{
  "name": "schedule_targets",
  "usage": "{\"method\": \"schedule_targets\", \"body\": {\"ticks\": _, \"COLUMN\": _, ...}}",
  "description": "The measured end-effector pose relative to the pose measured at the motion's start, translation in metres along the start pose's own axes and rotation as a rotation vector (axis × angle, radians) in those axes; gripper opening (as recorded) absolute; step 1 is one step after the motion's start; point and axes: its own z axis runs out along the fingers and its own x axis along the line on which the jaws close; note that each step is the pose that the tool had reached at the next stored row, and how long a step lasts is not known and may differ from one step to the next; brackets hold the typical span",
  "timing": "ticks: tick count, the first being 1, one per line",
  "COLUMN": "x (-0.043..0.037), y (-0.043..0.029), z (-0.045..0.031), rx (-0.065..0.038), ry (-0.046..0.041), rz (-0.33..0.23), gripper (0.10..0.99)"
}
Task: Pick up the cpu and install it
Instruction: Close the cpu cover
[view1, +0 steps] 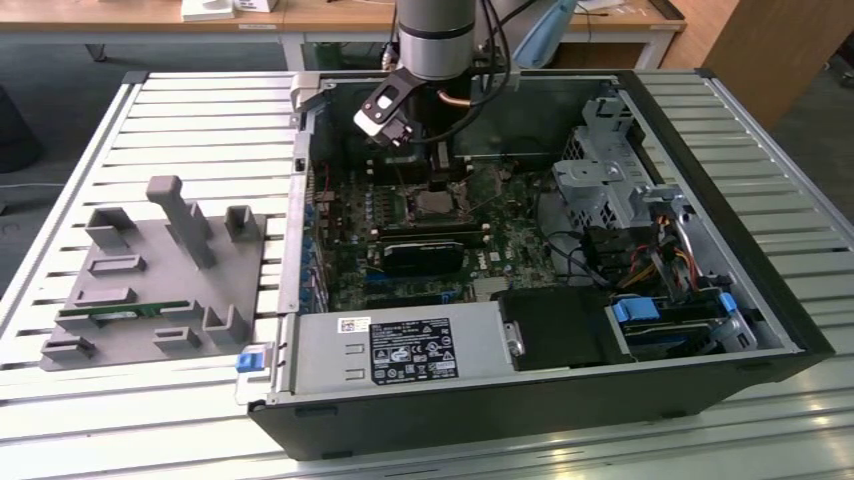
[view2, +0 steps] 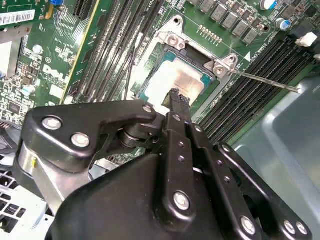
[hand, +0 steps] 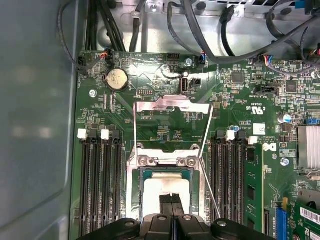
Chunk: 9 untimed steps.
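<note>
One small square chip, the cpu (view1: 434, 206), lies flat in the open socket frame (hand: 165, 160) on the motherboard (view1: 354, 258). That puts it just above the middle of the exterior view, inside the opened computer case (view1: 561, 420). The gripper (hand: 172, 200) hangs directly over it with its two fingers (view2: 176, 125) pressed together, no gap between them and nothing held. Their tips sit at or just off the chip's metal lid (which of the two I cannot settle). The load plate (hand: 172, 106) is swung back and the thin lever (view2: 265, 83) lies free beside the socket, with memory slots (hand: 100, 190) on either side. The chip is probably light, thin and stiff. Its polished top likely offers little friction, and its underside and the socket's contacts are likely easily damaged. The safest hold is probably on two opposite edges at the pale rim, kept level.
</note>
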Motion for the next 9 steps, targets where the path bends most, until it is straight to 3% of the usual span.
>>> {"method": "schedule_targets", "body": {"ticks": 9, "x": -0.0001, "y": 0.0003, "z": -0.0043, "rx": 0.0, "ry": 0.0, "rz": 0.0, "gripper": 0.106}}
